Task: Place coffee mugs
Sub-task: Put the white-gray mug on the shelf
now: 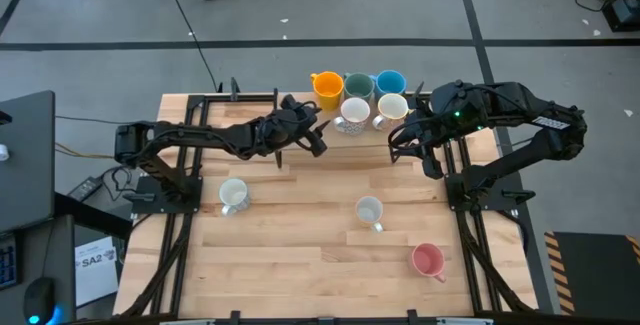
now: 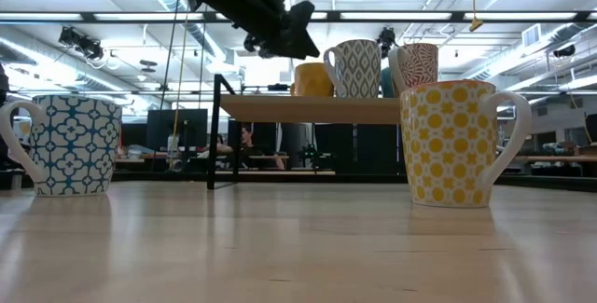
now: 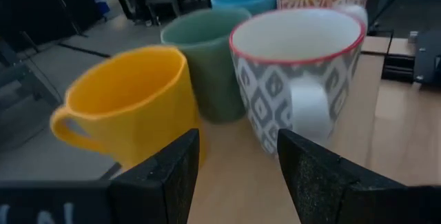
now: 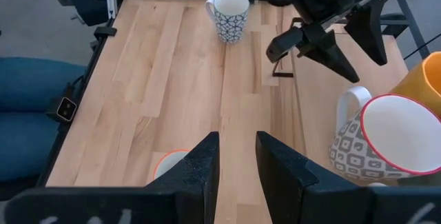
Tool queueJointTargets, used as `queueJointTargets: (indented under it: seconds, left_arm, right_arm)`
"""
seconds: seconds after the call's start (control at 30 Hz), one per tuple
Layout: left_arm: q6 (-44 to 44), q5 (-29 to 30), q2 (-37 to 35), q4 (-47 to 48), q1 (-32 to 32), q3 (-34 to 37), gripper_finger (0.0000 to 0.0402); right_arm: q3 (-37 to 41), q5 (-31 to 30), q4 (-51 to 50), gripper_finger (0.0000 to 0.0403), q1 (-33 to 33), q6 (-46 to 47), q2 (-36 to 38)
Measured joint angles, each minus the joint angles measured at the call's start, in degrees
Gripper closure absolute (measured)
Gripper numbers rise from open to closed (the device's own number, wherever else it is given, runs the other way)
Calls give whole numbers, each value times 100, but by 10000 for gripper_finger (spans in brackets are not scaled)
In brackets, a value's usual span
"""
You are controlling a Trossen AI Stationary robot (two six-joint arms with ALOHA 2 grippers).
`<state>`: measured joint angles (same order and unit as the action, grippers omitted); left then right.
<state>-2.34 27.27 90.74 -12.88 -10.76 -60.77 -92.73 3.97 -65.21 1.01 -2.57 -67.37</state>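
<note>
Grey floor (image 1: 400, 5), bright ceiling lights (image 2: 392, 16).

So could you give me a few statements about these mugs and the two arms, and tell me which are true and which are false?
1. Five mugs stand together on the raised shelf at the back. True.
2. The pink mug is on that shelf. False: it stands alone on the table, near the front right.
3. The left tool is open and empty. True: it sits beside the orange mug and the grey-patterned mug.
4. The right tool is lifting the blue mug. False: it holds nothing.
5. Every mug is tipped over. False: all stand upright.
</note>
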Motion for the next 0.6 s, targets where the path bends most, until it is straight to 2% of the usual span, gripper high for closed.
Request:
queueJointTargets:
  seconds: [0.23, 0.37, 0.6]
  left_arm:
    - [21, -211, 155, -205, 11, 1, 198]
    - [29, -630, 214, -384, 11, -2, 198]
    - [29, -637, 271, -501, -38, 2, 198]
  right_arm:
    - [0, 0, 0, 302, -1, 0, 0]
    - [0, 0, 0, 302, -1, 0, 0]
    - [0, 0, 0, 302, -1, 0, 0]
